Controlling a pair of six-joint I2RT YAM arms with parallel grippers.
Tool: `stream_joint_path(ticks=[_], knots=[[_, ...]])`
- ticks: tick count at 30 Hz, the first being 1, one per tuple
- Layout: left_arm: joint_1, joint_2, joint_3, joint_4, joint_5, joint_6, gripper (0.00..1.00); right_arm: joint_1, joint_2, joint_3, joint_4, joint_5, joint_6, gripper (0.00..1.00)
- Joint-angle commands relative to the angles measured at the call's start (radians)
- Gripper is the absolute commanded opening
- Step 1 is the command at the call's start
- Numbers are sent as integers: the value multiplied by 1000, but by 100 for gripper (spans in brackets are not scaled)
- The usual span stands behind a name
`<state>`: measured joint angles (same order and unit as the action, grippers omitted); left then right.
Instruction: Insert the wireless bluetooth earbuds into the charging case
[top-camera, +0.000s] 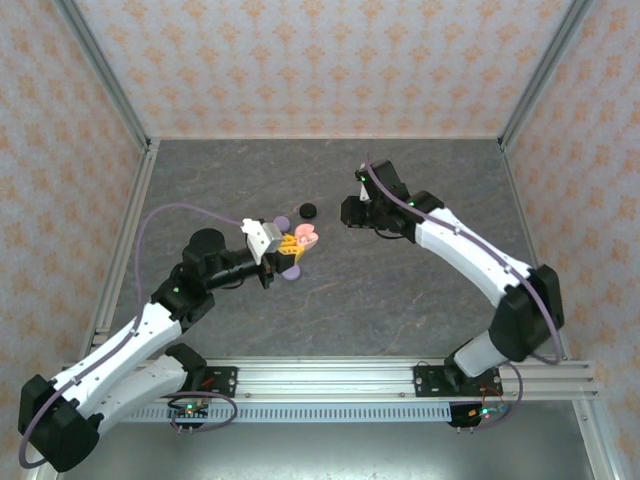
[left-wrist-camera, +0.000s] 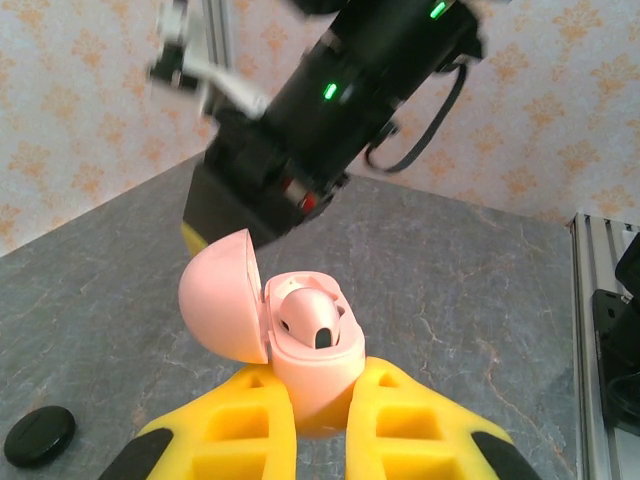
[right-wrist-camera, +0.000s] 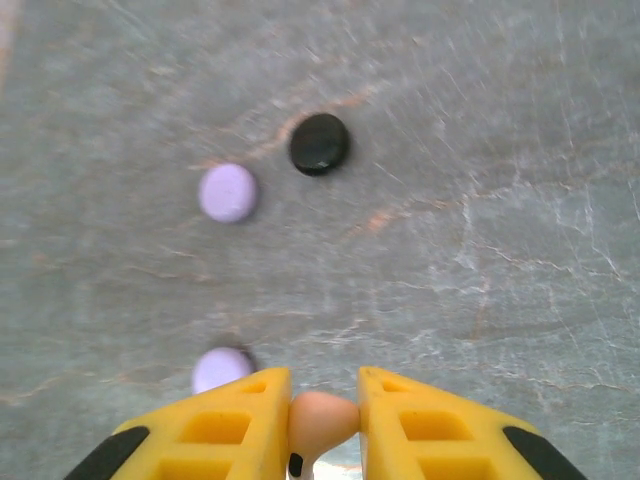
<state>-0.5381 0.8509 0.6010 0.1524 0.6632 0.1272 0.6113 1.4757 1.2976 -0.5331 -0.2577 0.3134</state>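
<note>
Earbuds, pink pair: bud 1 (left-wrist-camera: 315, 325) is seated in the open pink case (left-wrist-camera: 300, 358), stem down. Bud 2 (right-wrist-camera: 322, 418) is pinched between the right gripper's (right-wrist-camera: 322, 405) yellow fingers, above the table (right-wrist-camera: 480, 250).

Left gripper (left-wrist-camera: 318, 388) is clamped on the case body and holds it off the table. The lid (left-wrist-camera: 225, 295) is swung open to the left. In the top view the right gripper (top-camera: 348, 214) is near the case (top-camera: 300, 240) but not over it. From the left wrist, the right arm's dark body looms just behind the lid.

Also on the table: 1 black disc (right-wrist-camera: 320, 143) and 2 lavender discs (right-wrist-camera: 228, 192), all lying flat, apart from each other and untouched. No loose buds can be made out.

Progress, as a judgement: about halfway on this case, with 1 of 2 pink buds in and bud 2 picked but not placed. Left to do:
- bring bud 2 over the free socket
- line the stem up
- lower it
- let go

The free socket is hard to make out beside bud 1, so alignment looks tight. The lid probably needs closing afterwards. Whether the other discs need filling cannot be told.
</note>
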Motion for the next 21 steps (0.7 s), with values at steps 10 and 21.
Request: stream_joint_path(ticks=[10, 21], knots=[[-10, 50, -8, 129, -67, -3, 1, 191, -226, 16, 55, 191, 43, 23], [-10, 44, -9, 125, -79, -12, 1, 328, -229, -12, 190, 274, 38, 23]])
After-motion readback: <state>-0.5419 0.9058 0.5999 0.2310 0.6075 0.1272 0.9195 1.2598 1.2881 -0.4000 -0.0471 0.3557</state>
